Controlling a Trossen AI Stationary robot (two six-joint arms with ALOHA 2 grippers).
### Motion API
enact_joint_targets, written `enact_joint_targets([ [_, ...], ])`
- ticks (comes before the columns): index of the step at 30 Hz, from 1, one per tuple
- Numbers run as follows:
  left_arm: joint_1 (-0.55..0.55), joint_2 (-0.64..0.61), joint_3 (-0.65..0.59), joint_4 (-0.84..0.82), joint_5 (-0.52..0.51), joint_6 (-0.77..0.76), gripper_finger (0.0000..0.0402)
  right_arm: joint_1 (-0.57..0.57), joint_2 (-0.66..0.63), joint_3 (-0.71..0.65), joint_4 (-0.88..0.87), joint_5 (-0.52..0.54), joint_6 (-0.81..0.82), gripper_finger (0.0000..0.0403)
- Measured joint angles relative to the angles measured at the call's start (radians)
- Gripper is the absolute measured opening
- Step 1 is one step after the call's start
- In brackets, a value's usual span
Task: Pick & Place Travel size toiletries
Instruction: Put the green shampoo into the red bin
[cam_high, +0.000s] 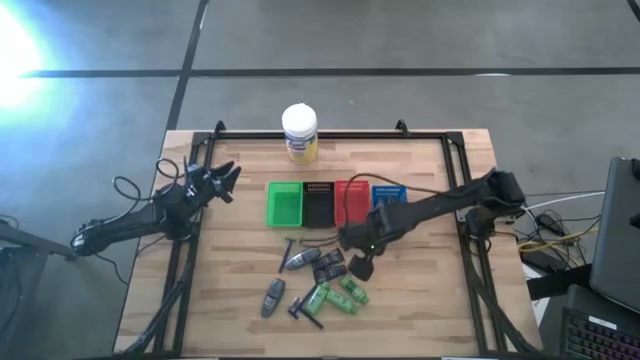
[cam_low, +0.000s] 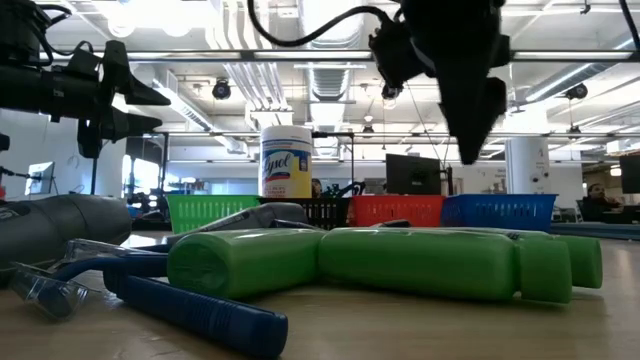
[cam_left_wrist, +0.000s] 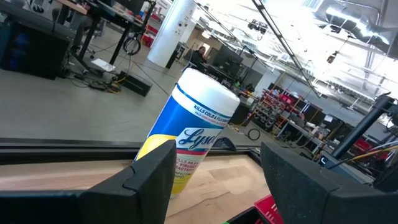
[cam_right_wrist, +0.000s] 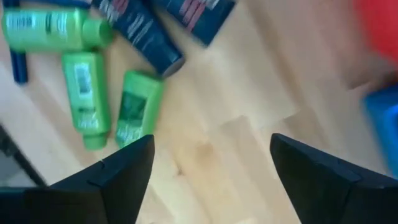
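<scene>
At the near edge of the table, the toiletries are seen in a loose heap: grey tubes, razors, green bottles and dark packets. None of them is held. Just above this heap, on its right side, the right gripper hangs with its fingers spread wide and nothing between them; in its wrist view the green bottles lie just ahead. Behind the heap, four baskets stand in a row, and no toiletry can be made out in them. Farther back stands the jar. The left gripper waits at the far left, fingers apart. It is judged that the sorting has hardly begun.
</scene>
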Motion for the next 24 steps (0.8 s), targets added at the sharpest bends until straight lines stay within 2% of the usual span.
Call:
enact_joint_targets([
  [7,0.000,0.000,0.000,0.002,0.000,-0.002,0.0239,0.084,0.071,0.010,0.053,0.020,0.127,0.0299],
  [12,0.000,0.000,0.000,0.003,0.000,-0.003,0.0239,0.126,0.127,0.045,0.065,0.068,0.192,0.0320],
  [19,0.000,0.000,0.000,0.003,0.000,-0.004,0.0239,0.157,0.232,0.098,0.093,0.071,0.225,0.0356],
  [24,0.000,0.000,0.000,0.004,0.000,-0.005,0.0239,0.170,0.283,0.115,0.092,0.080,0.264,0.0355],
])
